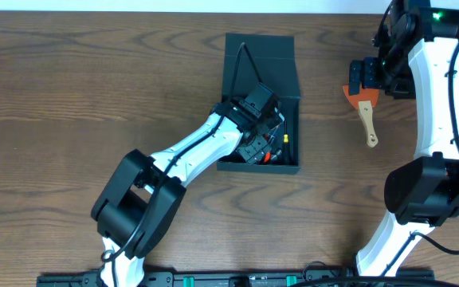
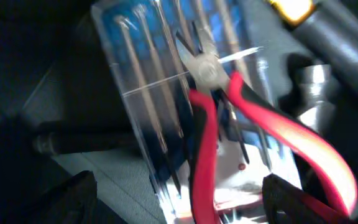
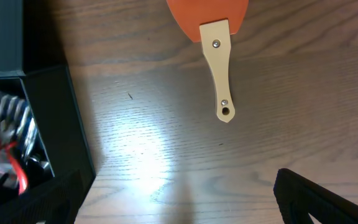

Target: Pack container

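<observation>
**Pack container: pliers in, scraper outstanding**

Container [image 1: 296, 119]: centre of the overhead frame on the counter [image 1: 94, 80], flap lid [image 1: 265, 68] thrown back toward the top of frame.

Contents, per left wrist view:
- a clear case of slender screwdrivers [image 2: 145, 93] on blue backing
- red-handled pliers [image 2: 202, 137] lying across that case
- grey metal and dark-handled tools at upper right, not identifiable

Left end effector [image 2: 179, 199]: down inside the box, fingers spread wide either side of the pliers, touching neither handle.

Judgement: the pliers look placed. The left arm needs a straight lift clear of the walls.

Right end effector [image 3: 179, 205]: upper right of the overhead frame, spread wide and empty. It hangs over an orange-bladed scraper [image 3: 216, 56] with a wooden handle, which lies on the counter well apart from the box.

Probable next pick: descend and close across that handle.
</observation>
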Controlling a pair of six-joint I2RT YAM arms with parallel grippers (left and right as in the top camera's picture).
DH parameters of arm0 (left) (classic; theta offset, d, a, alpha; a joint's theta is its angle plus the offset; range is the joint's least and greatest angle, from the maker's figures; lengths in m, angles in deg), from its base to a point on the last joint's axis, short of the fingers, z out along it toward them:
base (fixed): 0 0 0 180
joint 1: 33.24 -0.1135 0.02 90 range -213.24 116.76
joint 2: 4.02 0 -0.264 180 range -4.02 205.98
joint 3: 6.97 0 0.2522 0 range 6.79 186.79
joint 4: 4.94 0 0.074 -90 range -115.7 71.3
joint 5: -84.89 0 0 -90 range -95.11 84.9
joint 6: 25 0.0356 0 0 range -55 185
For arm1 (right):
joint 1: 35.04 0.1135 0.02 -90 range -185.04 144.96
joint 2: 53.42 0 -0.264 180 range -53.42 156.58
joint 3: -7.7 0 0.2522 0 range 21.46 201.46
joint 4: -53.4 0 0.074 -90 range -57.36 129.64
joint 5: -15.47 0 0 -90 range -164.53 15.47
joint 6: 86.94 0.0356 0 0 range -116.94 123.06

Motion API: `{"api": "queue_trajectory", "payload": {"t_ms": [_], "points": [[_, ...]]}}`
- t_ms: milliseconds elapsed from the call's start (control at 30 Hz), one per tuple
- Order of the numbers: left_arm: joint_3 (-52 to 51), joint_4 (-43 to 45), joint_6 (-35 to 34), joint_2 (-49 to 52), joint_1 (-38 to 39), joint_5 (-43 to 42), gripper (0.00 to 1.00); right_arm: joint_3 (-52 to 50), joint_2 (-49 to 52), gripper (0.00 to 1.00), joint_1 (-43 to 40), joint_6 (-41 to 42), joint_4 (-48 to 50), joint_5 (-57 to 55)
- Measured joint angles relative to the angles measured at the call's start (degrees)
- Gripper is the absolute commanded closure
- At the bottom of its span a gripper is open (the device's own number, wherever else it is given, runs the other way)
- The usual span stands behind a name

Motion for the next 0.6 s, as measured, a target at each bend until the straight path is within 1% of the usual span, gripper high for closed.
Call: {"api": "queue_trajectory", "payload": {"t_ms": [233, 433, 500, 600], "points": [[3.9, -1.3, 0.0, -7.6, -1.3, 0.0, 0.16, 0.0, 0.0, 0.01, 0.0, 0.0, 0.0, 0.0], [6.4, -1.5, -0.1, -17.2, -3.3, 0.2, 0.16, 0.0, 0.0, 0.01, 0.0, 0.0, 0.0, 0.0], [6.4, -1.8, -1.1, -19.8, -4.3, 1.0, 0.16, 0.0, 0.0, 0.01, 0.0, 0.0, 0.0, 0.0], [6.7, -4.6, -4.8, -22.7, -8.0, 3.8, 0.16, 0.0, 0.0, 0.01, 0.0, 0.0, 0.0, 0.0]]}}
